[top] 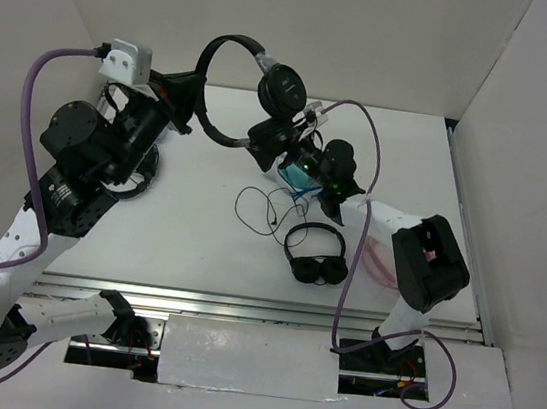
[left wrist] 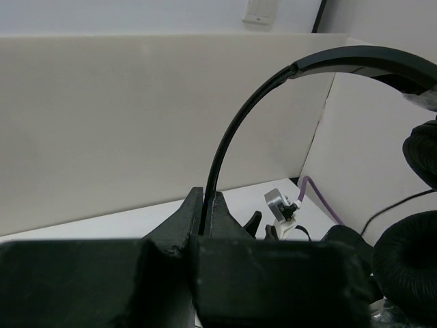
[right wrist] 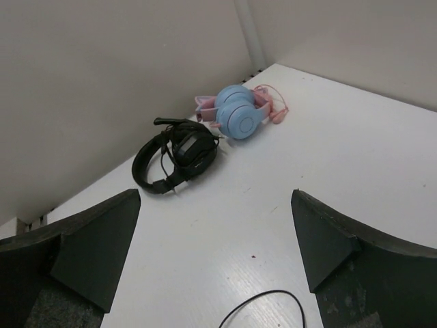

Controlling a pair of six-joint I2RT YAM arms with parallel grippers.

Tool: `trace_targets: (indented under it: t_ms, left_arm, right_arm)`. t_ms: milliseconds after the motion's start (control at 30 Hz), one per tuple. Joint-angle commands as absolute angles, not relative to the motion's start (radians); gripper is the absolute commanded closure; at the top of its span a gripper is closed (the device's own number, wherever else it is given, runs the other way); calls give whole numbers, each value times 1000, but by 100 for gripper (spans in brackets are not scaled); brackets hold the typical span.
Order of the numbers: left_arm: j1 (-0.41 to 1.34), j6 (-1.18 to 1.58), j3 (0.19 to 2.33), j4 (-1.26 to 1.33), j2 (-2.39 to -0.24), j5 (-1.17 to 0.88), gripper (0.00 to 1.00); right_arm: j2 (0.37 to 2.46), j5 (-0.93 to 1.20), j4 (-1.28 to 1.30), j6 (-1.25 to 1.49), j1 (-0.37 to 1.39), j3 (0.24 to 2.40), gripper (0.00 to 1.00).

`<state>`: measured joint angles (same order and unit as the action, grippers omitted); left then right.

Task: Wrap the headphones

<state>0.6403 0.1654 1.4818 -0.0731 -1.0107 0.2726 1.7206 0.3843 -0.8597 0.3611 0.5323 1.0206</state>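
A white table [top: 198, 245] sits boxed in by plain white walls [top: 376, 37] on the far, left and right sides.

The headphones [top: 285, 87] are black, with a thin headband [top: 237, 40] curving in a high arc and two round padded earcups [left wrist: 406, 266]. They hang in the air over the far middle of the table, between the two arms. The headband end is to the left and the earcups are to the right, close to the right arm's wrist. Their thin black cable [top: 269, 208] lies in loose loops on the table, nearer than the earcups.

The left gripper [left wrist: 207, 198] is clamped tight on the headband, which rises straight out from between its closed fingers. The right gripper [right wrist: 215, 195] has its fingers spread wide with nothing between them, only bare table and a bend of cable below.

From above, three black pairs show: the one held up, a second black pair [top: 315, 255] lying flat on the table, just near and right of the cable loops, and a third partly hidden behind the left arm. The right wrist view shows two pairs side by side against a wall: one black headset [right wrist: 179, 158] and one blue pair [right wrist: 235, 116] with pink trim, touching or nearly so. Whether that black headset is the pair seen lying flat from above, I cannot tell.
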Motion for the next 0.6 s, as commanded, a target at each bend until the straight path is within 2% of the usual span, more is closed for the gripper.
trace_targets:
  t_ms: [0, 100, 267, 567]
  left_arm:
    - [644, 210, 1511, -23, -1017, 291, 100]
    - [644, 232, 1520, -37, -1017, 336, 100]
    - [644, 236, 1526, -43, -1019, 376, 100]
    - [644, 248, 1537, -61, -1017, 457, 100]
  right_arm:
    - [1713, 469, -755, 275, 546, 1058, 0]
    - [1710, 462, -797, 293, 555, 987, 0]
    - [1625, 286, -894, 321, 545, 826, 0]
    - [1346, 58, -844, 379, 344, 646, 0]
